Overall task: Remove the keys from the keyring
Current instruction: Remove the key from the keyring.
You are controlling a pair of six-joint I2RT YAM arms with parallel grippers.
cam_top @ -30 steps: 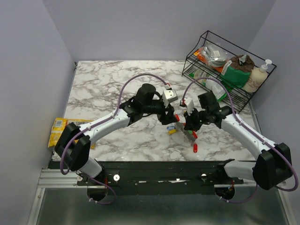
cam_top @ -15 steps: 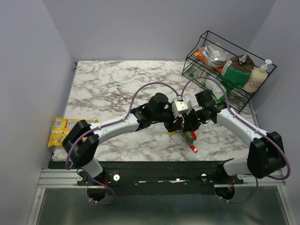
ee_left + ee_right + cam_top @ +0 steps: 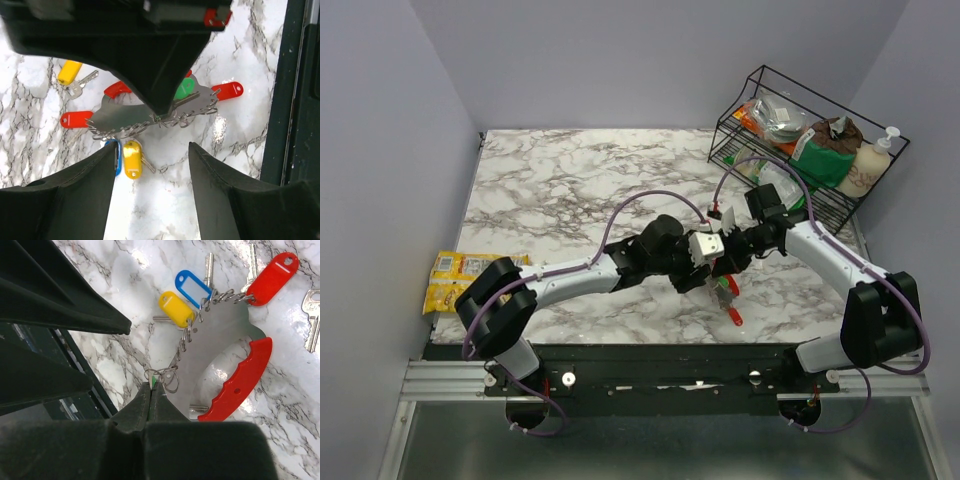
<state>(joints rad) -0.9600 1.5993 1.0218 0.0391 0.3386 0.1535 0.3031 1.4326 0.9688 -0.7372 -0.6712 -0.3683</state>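
The right gripper is shut tight, its two black fingers pressed flat together. The tips sit right at the edge of the keyring, a big curved clip that is part bright red and part flat grey metal. Little wire rings lie just there, and I cannot tell if the tips have one pinched.

The left gripper is wide open and has hold of nothing. It hangs over the keyring with one finger on each side of the bunch.

The keyring lies flat on the white and grey marble table, close to the near edge and a bit right of the middle, where the two grippers meet.

The keys are small metal ones with bright plastic tags. A yellow tag and a blue tag lie side by side, touching, joined to the grey metal by a thin wire chain. A red tag hangs on the same chain. A green tag peeks out beside the right gripper's finger. One more yellow-tagged key lies apart from the bunch.

A black wire basket full of packets stands at the far right corner. A yellow snack packet lies at the left edge.
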